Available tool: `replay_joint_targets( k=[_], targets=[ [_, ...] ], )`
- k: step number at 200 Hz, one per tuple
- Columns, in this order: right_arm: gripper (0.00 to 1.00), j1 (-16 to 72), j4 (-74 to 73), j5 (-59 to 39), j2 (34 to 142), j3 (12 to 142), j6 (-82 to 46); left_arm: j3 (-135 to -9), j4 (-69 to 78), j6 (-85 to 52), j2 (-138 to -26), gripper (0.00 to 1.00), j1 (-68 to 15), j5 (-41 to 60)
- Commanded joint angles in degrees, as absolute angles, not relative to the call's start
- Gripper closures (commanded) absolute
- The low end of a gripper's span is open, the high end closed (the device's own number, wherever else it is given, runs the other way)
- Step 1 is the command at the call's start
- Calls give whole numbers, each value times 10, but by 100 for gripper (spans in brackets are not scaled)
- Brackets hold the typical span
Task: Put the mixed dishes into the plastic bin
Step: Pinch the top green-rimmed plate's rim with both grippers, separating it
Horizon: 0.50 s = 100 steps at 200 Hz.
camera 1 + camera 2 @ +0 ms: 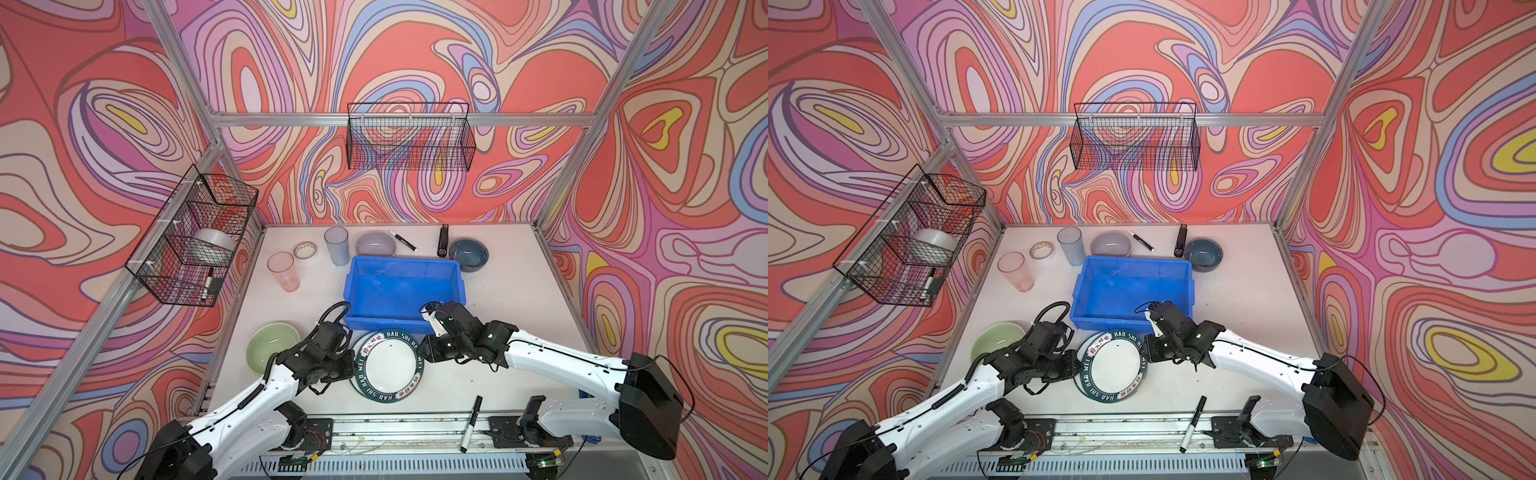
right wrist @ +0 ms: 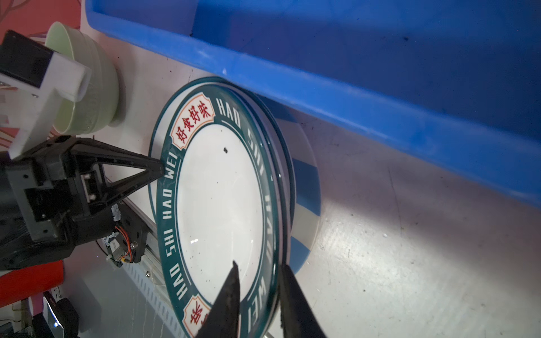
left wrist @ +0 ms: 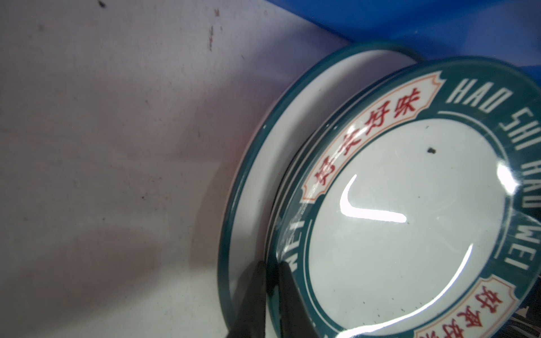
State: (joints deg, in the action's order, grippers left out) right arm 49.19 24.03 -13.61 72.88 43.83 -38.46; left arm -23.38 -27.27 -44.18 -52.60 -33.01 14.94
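**Lettered plate pinched in front of the bin**

The plastic bin (image 1: 382, 325) stood in the middle of the table (image 1: 519, 311), and a stack of plates lay just in front of its near wall. The left fingers (image 3: 251, 298) were pressed together on the rim of the top lettered plate (image 1: 386, 365). They held that edge clear of a second teal-rimmed plate (image 3: 254, 181) beneath it.

The right fingers (image 2: 231, 292) stood apart astride the opposite rim, one over the white face and one outside the edge. Whether they pressed on the plate could not be made out. In both top views the wrists hid both pairs of fingertips.

A blue-white striped plate (image 2: 307, 187) at the bottom of the stack showed only as a sliver in the right wrist view. Both wrist views cut the bin off.

A green bowl (image 1: 270, 347) sat in front of the bin and to its left, and a pink tumbler (image 1: 283, 270) stood to the bin's left. A bluish tumbler (image 1: 336, 245), a lavender bowl (image 1: 376, 244) and a dark blue bowl (image 1: 468, 253) stood behind the bin.
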Motion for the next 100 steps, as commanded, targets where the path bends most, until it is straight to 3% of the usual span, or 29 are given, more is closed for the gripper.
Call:
replay_joint_targets(
  k=[1, 100],
  targets=[
    [75, 496, 197, -171, 725, 423, -403, -225, -316, -440, -534, 88, -332, 134],
    [77, 496, 116, -224, 741, 400, -446, -221, -300, -444, -538, 88, -332, 145]
  ],
)
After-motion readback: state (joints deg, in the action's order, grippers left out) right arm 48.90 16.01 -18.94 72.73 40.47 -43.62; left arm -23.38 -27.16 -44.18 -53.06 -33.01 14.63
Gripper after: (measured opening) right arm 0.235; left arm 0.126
